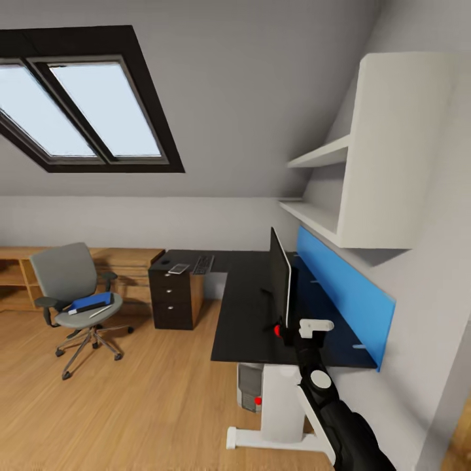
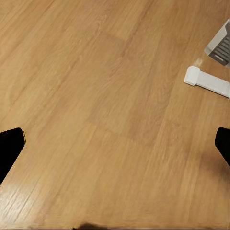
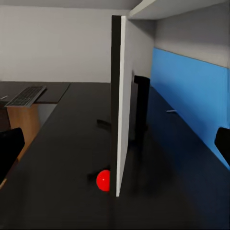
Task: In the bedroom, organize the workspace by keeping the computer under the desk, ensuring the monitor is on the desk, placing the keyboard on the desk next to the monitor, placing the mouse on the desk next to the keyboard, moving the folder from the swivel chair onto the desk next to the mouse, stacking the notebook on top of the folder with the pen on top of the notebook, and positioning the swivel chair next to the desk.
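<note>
The black L-shaped desk runs along the right wall. The monitor stands on it, seen edge-on, with a red light at its near lower corner. My right gripper is open just in front of that corner; in the right wrist view, the right gripper has the monitor's edge between its wide-spread fingers, not touching. The keyboard lies at the desk's far end. The swivel chair stands apart at the left, holding the blue folder and the pen. The computer sits under the desk. Over the wood floor, my left gripper is open.
A small pale flat item lies beside the keyboard, above the drawer unit. White shelves hang over the desk, and a blue wall panel runs behind it. The desk's white foot sticks out at floor level. A light wooden unit with open shelves and drawers lines the back wall.
</note>
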### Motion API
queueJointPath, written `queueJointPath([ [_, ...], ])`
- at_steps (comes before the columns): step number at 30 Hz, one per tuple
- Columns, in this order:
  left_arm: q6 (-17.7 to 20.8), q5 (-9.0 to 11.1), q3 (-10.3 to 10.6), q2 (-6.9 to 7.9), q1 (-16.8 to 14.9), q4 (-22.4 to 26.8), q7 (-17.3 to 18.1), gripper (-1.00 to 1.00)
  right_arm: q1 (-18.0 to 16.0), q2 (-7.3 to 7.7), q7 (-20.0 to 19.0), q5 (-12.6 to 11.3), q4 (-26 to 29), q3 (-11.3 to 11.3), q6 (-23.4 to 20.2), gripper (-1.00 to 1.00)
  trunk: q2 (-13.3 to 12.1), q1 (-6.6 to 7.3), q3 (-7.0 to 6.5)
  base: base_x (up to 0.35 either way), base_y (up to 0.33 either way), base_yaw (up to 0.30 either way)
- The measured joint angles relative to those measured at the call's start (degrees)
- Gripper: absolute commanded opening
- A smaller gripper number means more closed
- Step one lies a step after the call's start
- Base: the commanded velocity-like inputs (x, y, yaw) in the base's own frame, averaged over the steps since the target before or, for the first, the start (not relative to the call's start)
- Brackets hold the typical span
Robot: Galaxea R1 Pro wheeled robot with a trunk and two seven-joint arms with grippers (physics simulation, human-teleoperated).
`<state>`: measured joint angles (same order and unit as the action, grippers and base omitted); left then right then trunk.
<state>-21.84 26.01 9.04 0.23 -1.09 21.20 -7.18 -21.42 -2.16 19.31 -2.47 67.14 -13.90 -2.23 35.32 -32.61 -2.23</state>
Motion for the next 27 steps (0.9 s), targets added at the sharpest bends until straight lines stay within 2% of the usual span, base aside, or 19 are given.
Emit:
queueJointPath([
  [7,0.04,0.06,0.0,0.02,0.01,0.0,0.0,1.0,0.0,-0.08,0.02,0.03,-2.24,-0.04,1.75,1.0,0.0,0.0,0.0,-0.333,0.0,0.0],
  [14,0.07,0.13,-0.09,0.18,0.04,-0.03,-0.07,1.0,0.01,-0.26,-0.01,-0.01,-7.63,-0.2,3.89,1.0,0.0,0.0,0.0,-0.333,0.0,0.0],
  [15,0.06,0.15,-0.13,0.54,-0.01,-0.04,-0.04,1.0,0.03,-0.43,-0.09,-0.1,-13.0,-0.19,7.59,1.0,0.0,0.0,0.01,-0.328,0.0,0.0],
  [17,0.06,0.17,-0.13,0.75,0.0,-0.03,-0.04,1.0,0.02,-0.54,-0.14,-0.04,-17.64,-0.23,10.36,1.0,0.0,0.0,0.01,-0.246,0.0,0.0],
  [27,-0.01,0.11,-0.13,1.47,0.03,-0.02,-0.03,1.0,-0.01,-0.88,-0.4,-0.03,-34.02,-0.55,20.35,1.0,0.01,0.03,0.01,-0.079,0.0,0.0],
])
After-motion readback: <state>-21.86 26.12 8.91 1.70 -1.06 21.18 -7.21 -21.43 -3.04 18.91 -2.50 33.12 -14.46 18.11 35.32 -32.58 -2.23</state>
